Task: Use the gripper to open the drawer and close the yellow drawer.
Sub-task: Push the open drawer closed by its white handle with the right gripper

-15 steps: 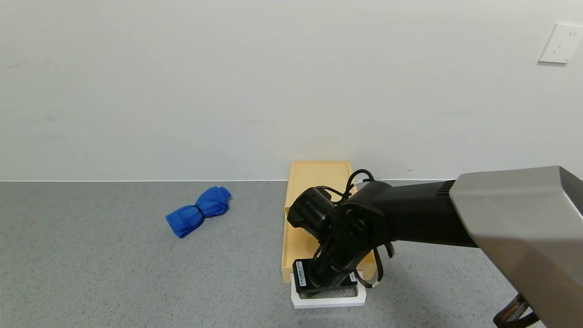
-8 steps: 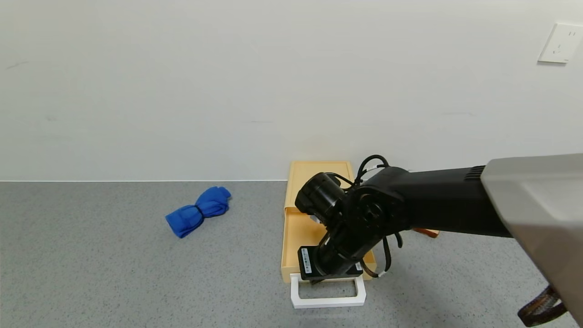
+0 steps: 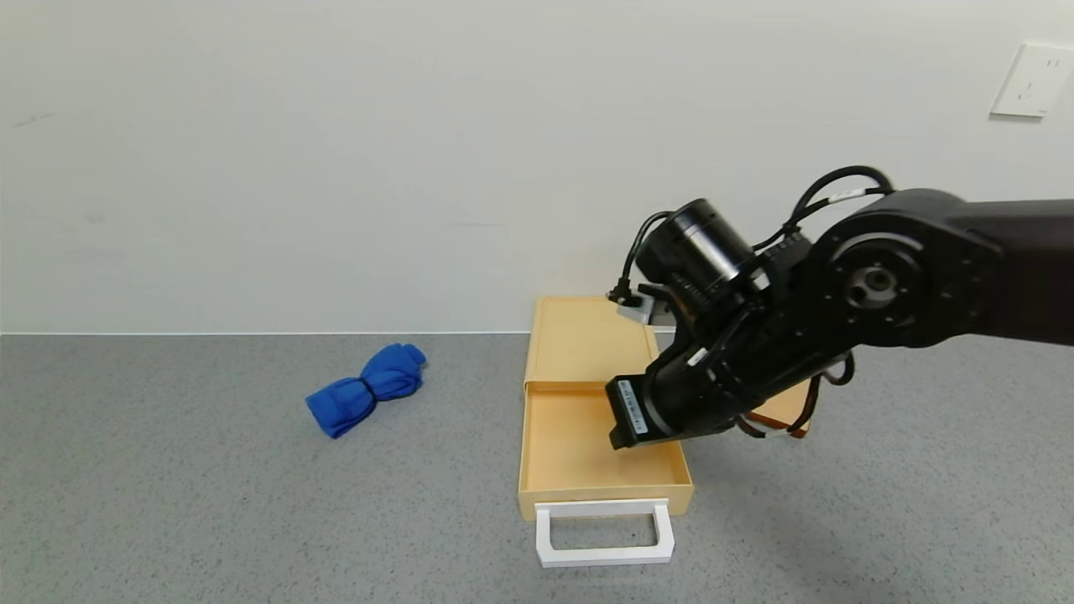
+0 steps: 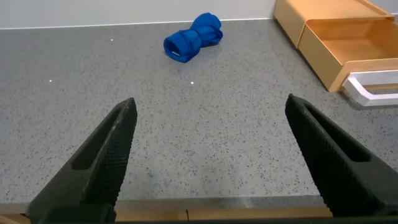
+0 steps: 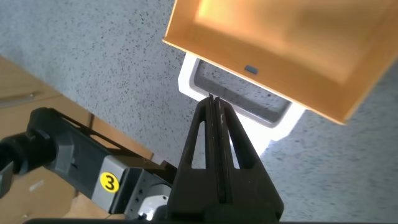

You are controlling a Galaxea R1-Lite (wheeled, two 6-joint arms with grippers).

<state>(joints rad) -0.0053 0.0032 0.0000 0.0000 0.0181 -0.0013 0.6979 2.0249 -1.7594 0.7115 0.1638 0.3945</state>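
Sticker (image 5: 109, 182) reading "3" below right pincer (image 5: 213, 106), closed.

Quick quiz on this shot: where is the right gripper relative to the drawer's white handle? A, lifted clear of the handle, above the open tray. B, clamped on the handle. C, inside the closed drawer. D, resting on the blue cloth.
A: the right gripper is shut on nothing and raised above the pulled-out tray of the drawer, with the white handle free on the counter.
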